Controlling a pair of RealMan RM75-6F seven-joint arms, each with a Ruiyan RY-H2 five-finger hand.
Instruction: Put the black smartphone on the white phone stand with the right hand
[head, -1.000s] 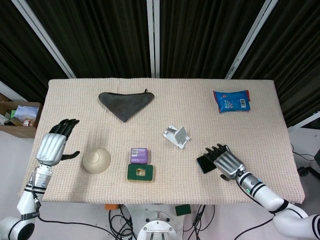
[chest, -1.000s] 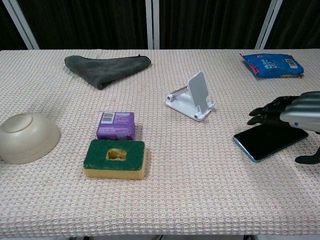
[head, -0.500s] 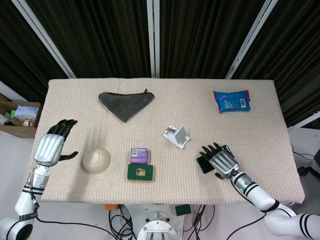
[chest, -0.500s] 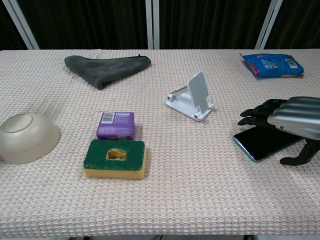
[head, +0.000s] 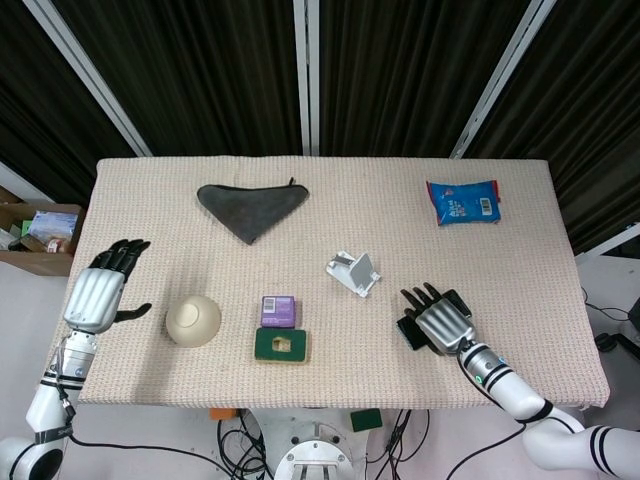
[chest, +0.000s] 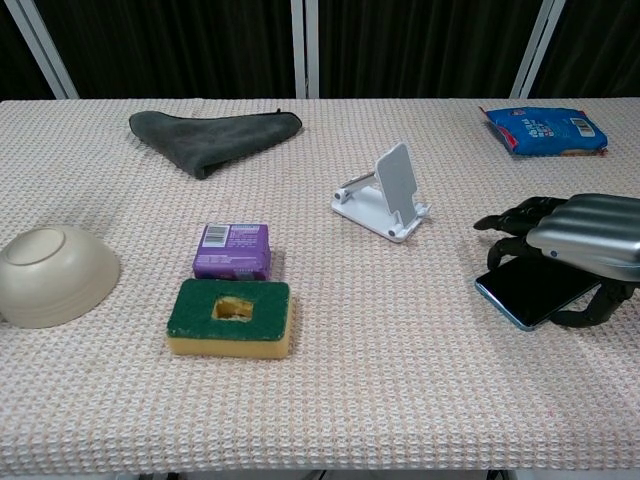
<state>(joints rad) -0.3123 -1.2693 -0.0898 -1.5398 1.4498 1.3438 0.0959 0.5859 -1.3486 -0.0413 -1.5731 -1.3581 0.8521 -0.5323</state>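
right hand (chest: 585, 235) over the black smartphone (chest: 530, 288) - fingers draped, grip unclear | white phone stand (chest: 388, 193) nearby | left hand (head: 97, 292) released

No words or numbers can be read. The blue packet (chest: 545, 130) carries a white label with a barcode and small print, and the purple box (chest: 232, 250) shows a white barcode patch, but the lettering on both is too small to read.

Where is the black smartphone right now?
The black smartphone lies flat at the table's right front in the chest view, under the right hand, beside the white phone stand.
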